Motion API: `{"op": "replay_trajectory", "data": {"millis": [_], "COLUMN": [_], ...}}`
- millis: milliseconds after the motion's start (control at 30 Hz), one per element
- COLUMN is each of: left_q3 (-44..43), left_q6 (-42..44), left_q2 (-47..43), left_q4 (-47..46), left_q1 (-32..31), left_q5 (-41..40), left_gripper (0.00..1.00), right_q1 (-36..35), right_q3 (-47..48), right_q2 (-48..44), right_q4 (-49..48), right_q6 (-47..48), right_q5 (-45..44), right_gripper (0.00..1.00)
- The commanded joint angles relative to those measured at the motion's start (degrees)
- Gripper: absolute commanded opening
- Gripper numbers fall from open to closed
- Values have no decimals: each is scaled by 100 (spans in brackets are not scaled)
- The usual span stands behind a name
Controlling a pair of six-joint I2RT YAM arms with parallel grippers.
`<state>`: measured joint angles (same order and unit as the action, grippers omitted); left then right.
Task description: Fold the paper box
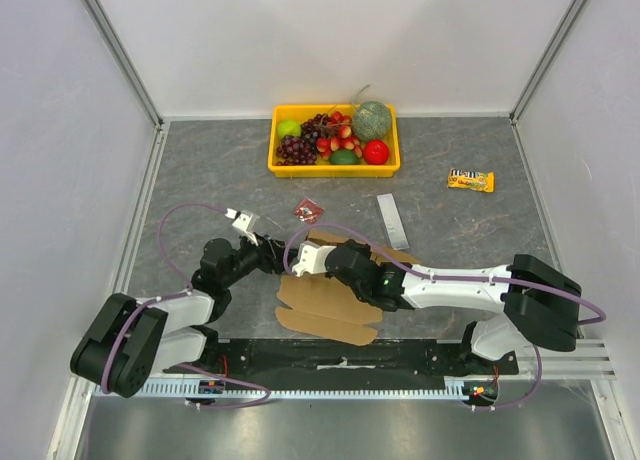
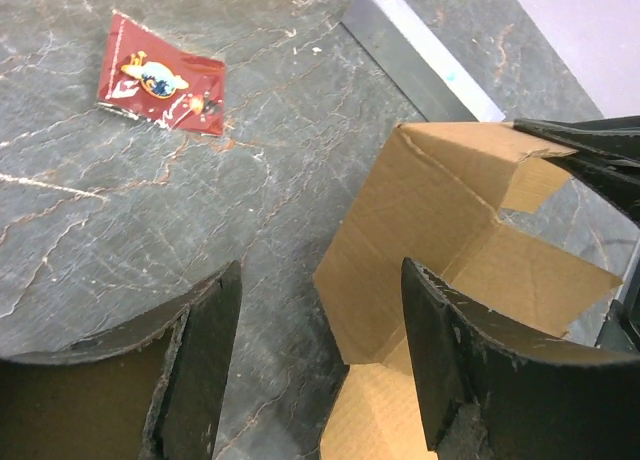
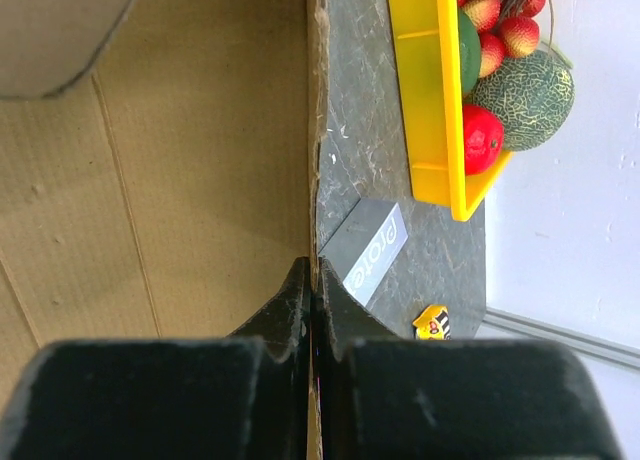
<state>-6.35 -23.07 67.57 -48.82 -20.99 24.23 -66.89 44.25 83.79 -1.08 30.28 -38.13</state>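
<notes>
The paper box (image 1: pixel 330 305) lies half-formed on the grey table (image 1: pixel 200 170) at its near middle, with one panel lifted upright. The right gripper (image 3: pixel 312 285) pinches that panel's free edge, jaws pressed together on the cardboard, its arm stretched low across from the right. The left gripper (image 2: pixel 320 280) hovers just beside the raised panel with jaws spread. Whether a finger touches the cardboard is unclear. Bare table runs beyond to the red packet (image 1: pixel 309 211) and the grey bar wrapper (image 1: pixel 392 218).

A dark grey, marble-veined worktop (image 1: pixel 200 170) sits inside a booth of plain white walls: a back panel (image 1: pixel 340 40), a left panel (image 1: pixel 60 180) and a right panel (image 1: pixel 595 160). Slanting aluminium posts (image 1: pixel 120 50) rise at the far corners. Soft, even light falls throughout. A black strip (image 1: pixel 400 355) lines the worktop's near edge.
</notes>
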Motion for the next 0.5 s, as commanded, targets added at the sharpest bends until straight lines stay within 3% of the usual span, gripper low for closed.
{"op": "replay_trajectory", "data": {"millis": [0, 133, 467], "left_q3": [37, 90, 266], "left_q6": [48, 66, 118], "left_q2": [116, 274, 731], "left_q4": [-804, -1050, -1657], "left_q1": [-36, -89, -309], "left_q5": [389, 460, 416], "left_gripper": [71, 71, 70], "right_q1": [1, 1, 45], "right_q3": [22, 66, 110], "right_q2": [-38, 146, 278], "right_q4": [-173, -217, -322], "right_q6": [250, 425, 496], "right_q5": [113, -1, 33], "right_gripper": [5, 0, 0]}}
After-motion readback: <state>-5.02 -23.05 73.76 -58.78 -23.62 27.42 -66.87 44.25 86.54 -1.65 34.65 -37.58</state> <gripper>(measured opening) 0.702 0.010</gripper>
